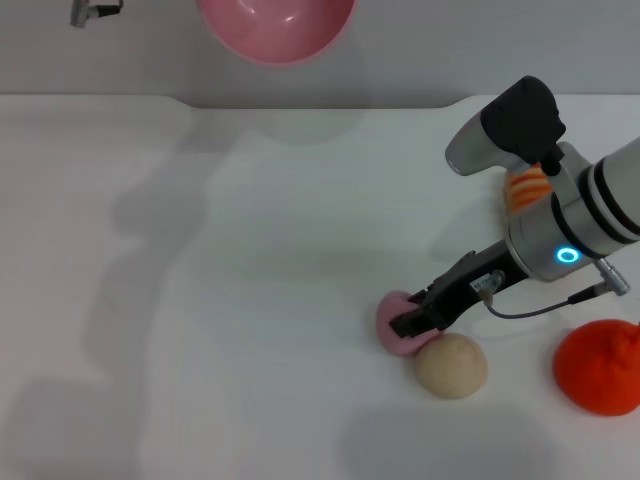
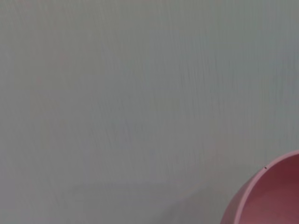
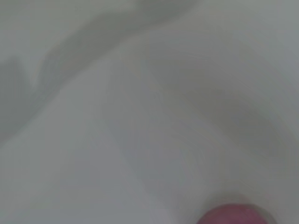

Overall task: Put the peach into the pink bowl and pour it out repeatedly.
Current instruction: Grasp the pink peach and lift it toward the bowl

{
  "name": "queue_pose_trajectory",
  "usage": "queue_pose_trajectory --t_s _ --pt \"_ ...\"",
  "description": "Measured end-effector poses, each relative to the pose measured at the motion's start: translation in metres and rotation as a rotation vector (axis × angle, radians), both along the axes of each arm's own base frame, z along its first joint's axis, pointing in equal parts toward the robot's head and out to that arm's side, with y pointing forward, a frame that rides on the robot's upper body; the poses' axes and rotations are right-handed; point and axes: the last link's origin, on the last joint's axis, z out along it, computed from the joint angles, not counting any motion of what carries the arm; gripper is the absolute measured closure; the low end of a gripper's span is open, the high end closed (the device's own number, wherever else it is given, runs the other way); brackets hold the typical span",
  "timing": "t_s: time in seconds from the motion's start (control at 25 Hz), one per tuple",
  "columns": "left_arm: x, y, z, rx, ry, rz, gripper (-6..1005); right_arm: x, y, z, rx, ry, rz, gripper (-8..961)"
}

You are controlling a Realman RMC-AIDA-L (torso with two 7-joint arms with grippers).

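The peach point(image 1: 390, 325) lies on the white table point(image 1: 200, 300), touching the beige ball. My right gripper point(image 1: 412, 318) is down on it, its black fingers part open around the peach's right half. A blurred edge of the peach also shows in the right wrist view point(image 3: 233, 215). The pink bowl point(image 1: 275, 28) hangs above the table's far edge, cut off by the top of the head view, and its shadow falls on the table below. Its rim shows in the left wrist view point(image 2: 268, 196). The left gripper itself is out of view.
A beige ball point(image 1: 451, 365) sits just right of the peach, below the right fingers. An orange-red lumpy fruit point(image 1: 600, 366) lies at the right edge. An orange-and-white striped object point(image 1: 527, 187) shows behind the right arm.
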Motion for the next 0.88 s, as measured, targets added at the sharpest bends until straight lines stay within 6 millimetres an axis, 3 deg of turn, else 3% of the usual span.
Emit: queue_pose_trajectory --t_s 0.16,0.56,0.68,0.88 --pt "0.000 0.000 0.000 -0.001 -0.001 0.001 953 0.001 0.000 -0.001 0.003 -0.014 0.010 482" --pt "-0.002 -0.001 -0.001 -0.003 0.000 0.005 952 -0.006 0.003 0.000 0.029 -0.017 0.062 766" --pt "-0.003 -0.001 -0.001 -0.004 0.000 0.007 952 -0.012 0.005 0.009 0.059 -0.001 0.086 854" --pt "-0.004 -0.002 -0.002 -0.017 0.002 0.012 952 -0.035 0.003 0.038 0.141 0.042 0.185 901"
